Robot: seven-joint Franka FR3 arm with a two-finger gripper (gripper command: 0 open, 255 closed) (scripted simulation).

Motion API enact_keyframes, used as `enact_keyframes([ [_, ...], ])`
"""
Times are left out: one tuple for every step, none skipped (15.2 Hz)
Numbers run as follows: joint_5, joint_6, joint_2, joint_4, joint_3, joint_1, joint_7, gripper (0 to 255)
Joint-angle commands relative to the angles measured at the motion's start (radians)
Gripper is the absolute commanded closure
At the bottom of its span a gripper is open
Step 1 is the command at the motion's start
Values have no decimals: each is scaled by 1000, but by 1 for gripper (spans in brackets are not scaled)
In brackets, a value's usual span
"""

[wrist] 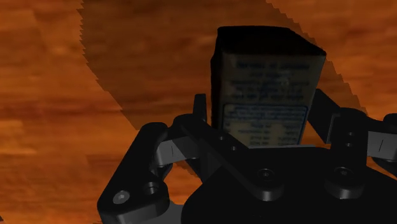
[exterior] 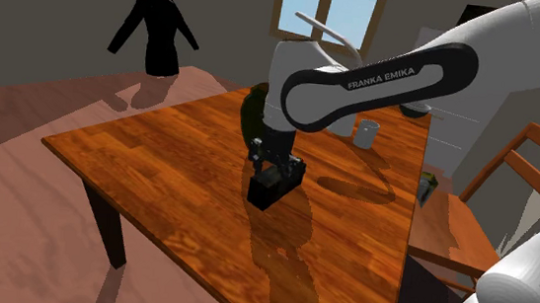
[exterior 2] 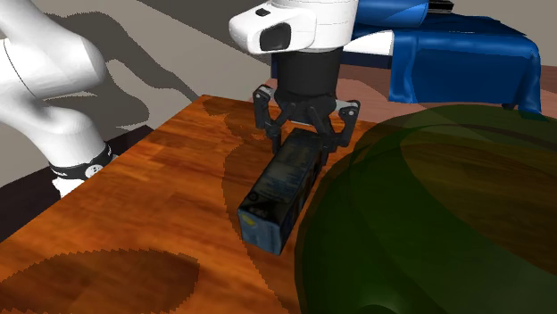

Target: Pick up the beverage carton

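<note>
Daylight shows pale blue through the window (exterior: 331, 7), and the table (exterior: 149, 151) picks up pale glossy streaks toward the corner at the shoulder view's left. The arm (exterior: 383, 80) throws a long dark shadow across the top, running to the near edge. Over to the second exterior view: the shadows on the table have jagged, stair-stepped rims, and a green see-through shape (exterior 2: 428, 214) looms hazy close to the camera. Wrist view, dim: the carton (wrist: 267, 83) sits in shadow, its label print murky.
</note>
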Motion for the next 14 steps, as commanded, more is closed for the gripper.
enact_keyframes([
  [8,-23,-12,13,-1,-1,-6,255],
  [12,-36,-18,21,-2,-1,-9,255],
  [16,-49,-23,30,-3,-2,-11,255],
  [19,-63,-29,39,-4,-2,-14,255],
  [22,-76,-34,48,-5,-2,-16,255],
  [25,-89,-39,57,-6,-3,-18,255],
  [28,-102,-43,67,-7,-3,-20,255],
  [30,-116,-48,77,-8,-3,-22,255],
  [33,-129,-52,87,-9,-4,-24,255],
  [35,-142,-56,97,-10,-4,-26,255],
  [37,-156,-59,108,-11,-4,-27,255],
  [38,-169,-62,118,-12,-5,-28,255],
  [40,-182,-65,129,-13,-5,-29,255],
  [40,-184,-66,131,-13,-5,-30,255],
])
